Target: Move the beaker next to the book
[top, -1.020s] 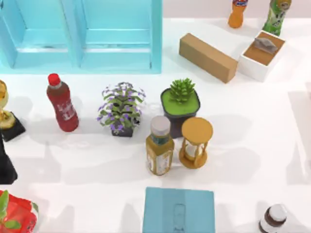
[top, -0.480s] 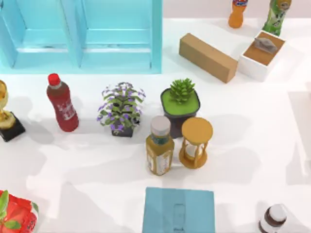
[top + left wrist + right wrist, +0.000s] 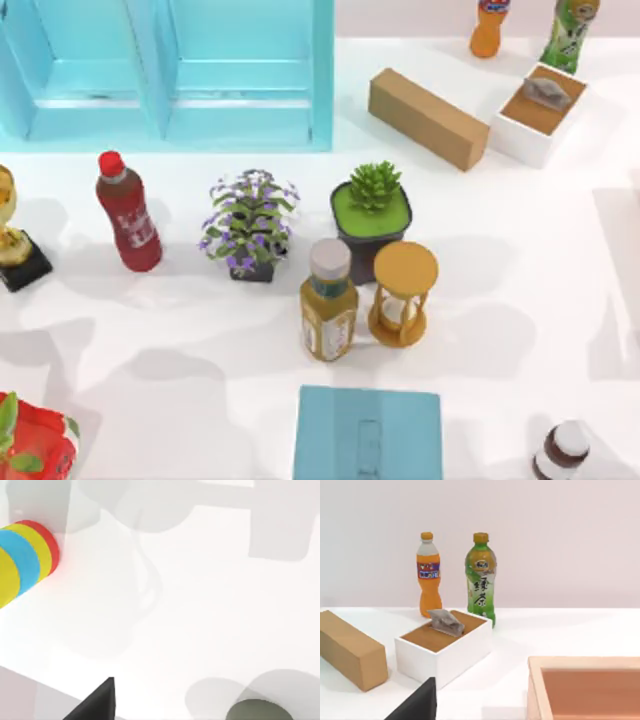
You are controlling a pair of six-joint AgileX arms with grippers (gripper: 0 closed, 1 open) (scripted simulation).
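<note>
The book (image 3: 367,432) is a flat light-blue slab lying at the front middle of the table, partly cut off by the top view's lower edge. The beaker is out of view. A black tip of my left gripper (image 3: 97,704) juts over bare white tabletop in the left wrist view. A black tip of my right gripper (image 3: 418,703) appears in the right wrist view, facing the back right corner of the table.
Just behind the book stand a yellow bottle (image 3: 328,300) and an hourglass (image 3: 403,293), then a succulent pot (image 3: 372,212) and a purple plant (image 3: 250,222). A red bottle (image 3: 128,212) and trophy (image 3: 12,240) stand left. A dark bottle (image 3: 562,452) stands right of the book.
A black arm part at the top view's left edge has withdrawn out of the picture. The shadows on the left front of the table have shifted. No object has moved.
</note>
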